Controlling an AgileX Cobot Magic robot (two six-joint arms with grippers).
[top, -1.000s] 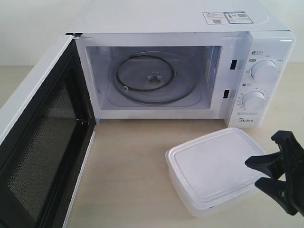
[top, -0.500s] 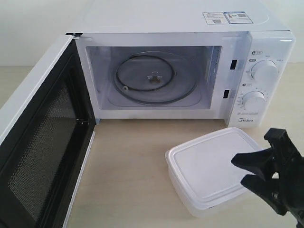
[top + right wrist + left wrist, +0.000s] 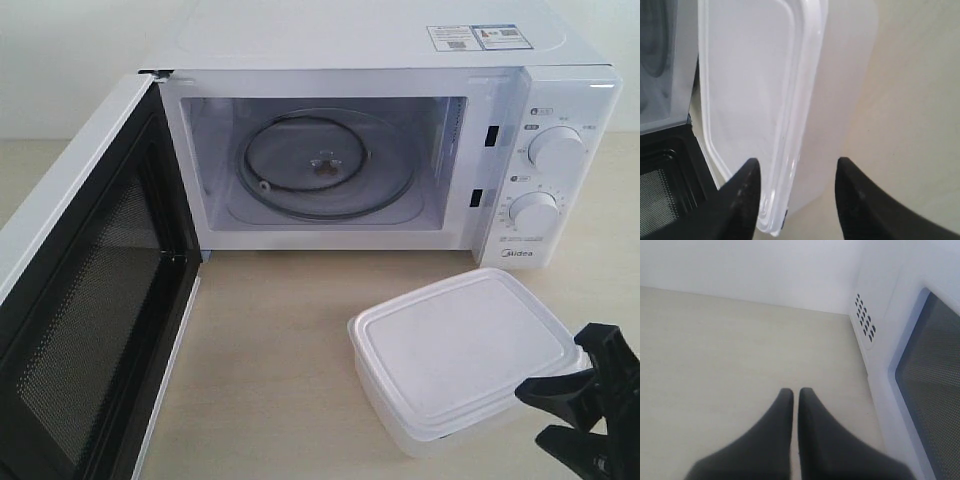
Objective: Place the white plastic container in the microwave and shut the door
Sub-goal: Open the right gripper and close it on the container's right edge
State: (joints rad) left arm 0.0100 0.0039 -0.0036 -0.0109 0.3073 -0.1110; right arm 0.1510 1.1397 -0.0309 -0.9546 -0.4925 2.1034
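The white plastic container (image 3: 460, 355) stands lidded on the table in front of the microwave (image 3: 400, 50). The door (image 3: 90, 330) hangs wide open to the left, its black mesh inner face showing. The glass turntable (image 3: 325, 165) is bare. My right gripper (image 3: 530, 417) is open at the container's near right corner. In the right wrist view the right gripper (image 3: 797, 162) straddles the rim of the container (image 3: 765, 90), one finger over the lid, the other beside the wall. My left gripper (image 3: 796, 392) is shut on nothing, well above the table beside the door (image 3: 935, 385).
The pale wooden table (image 3: 270, 370) stretches between the open door and the container. Two dials (image 3: 555, 150) sit on the microwave's right panel. Vent holes (image 3: 865, 315) mark the microwave's side wall near the left gripper. A white wall stands behind.
The right gripper first reached left over the container's lid, then dropped lower and drew back to the near right corner. Container, door and microwave have not moved.
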